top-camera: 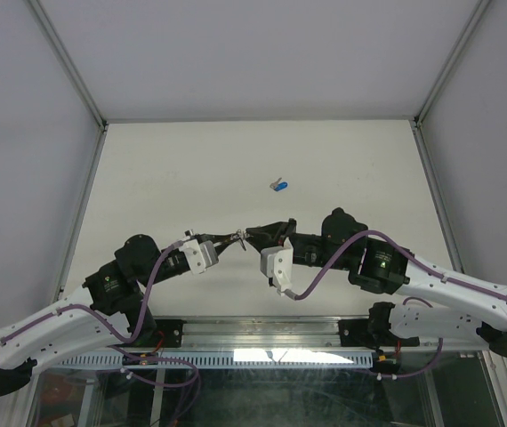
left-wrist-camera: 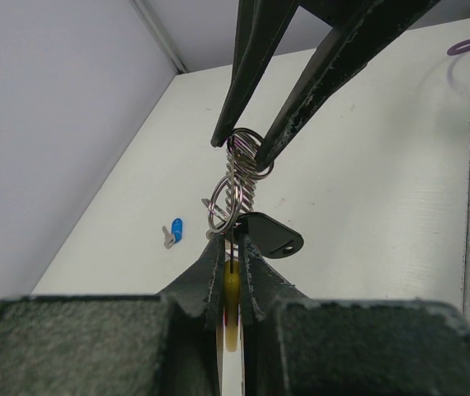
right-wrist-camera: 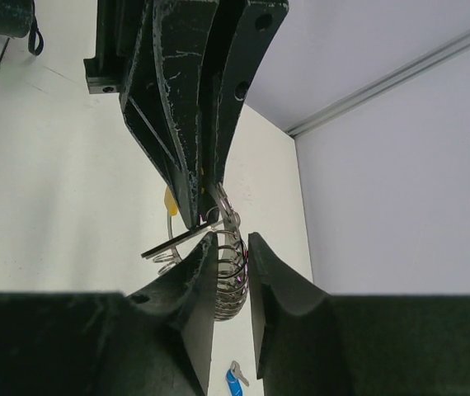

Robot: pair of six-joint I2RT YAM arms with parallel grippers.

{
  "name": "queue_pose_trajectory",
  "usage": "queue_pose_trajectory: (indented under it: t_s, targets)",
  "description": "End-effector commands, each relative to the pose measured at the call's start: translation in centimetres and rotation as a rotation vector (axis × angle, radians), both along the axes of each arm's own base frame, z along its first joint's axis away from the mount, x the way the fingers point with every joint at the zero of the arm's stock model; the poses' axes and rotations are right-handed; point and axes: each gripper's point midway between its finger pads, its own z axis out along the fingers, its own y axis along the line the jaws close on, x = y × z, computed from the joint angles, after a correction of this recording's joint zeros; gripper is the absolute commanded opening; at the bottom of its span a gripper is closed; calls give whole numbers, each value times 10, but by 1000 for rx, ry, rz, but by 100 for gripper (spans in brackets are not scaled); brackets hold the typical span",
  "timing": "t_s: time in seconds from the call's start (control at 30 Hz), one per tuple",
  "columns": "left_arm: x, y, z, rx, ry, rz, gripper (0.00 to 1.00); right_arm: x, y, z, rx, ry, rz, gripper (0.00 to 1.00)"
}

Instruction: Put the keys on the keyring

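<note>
Above the front middle of the table (top-camera: 173, 169), the left tool (left-wrist-camera: 231, 241) grips the keyring (left-wrist-camera: 242, 186) tight by its yellow part, the right tool (right-wrist-camera: 233, 247) half open astride its coils, probably to prise a gap; next likely comes fetching the blue key (top-camera: 279, 186) lying at one o'clock.

Both arms share one build: long white plastic link shells (top-camera: 53, 325) near the bases, rounded black motor housings (top-camera: 138, 253) at the joints, and a white block (top-camera: 277, 267) behind each set of jaws. A purple cable (top-camera: 149, 283) loops along the left arm (top-camera: 84, 318), a second purple cable (top-camera: 323, 271) along the right arm (top-camera: 458, 289), whose black housing carries a small green light (top-camera: 383, 263). The matte black tapered fingers (right-wrist-camera: 187, 124) are scuffed and drilled with round holes.
</note>
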Motion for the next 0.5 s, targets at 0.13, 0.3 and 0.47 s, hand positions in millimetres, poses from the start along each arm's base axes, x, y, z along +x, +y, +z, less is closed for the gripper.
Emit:
queue_pose_trajectory:
  t_s: [0.13, 0.3, 0.47]
  targets:
    - [1, 4, 39, -88, -60, 10, 0, -3, -4, 34, 107, -11, -5, 30]
    - [1, 4, 40, -91, -60, 10, 0, -6, -4, 29, 100, -1, 12, 46]
    - [0, 4, 40, -94, -58, 9, 0, -3, -3, 20, 72, -9, 2, 47]
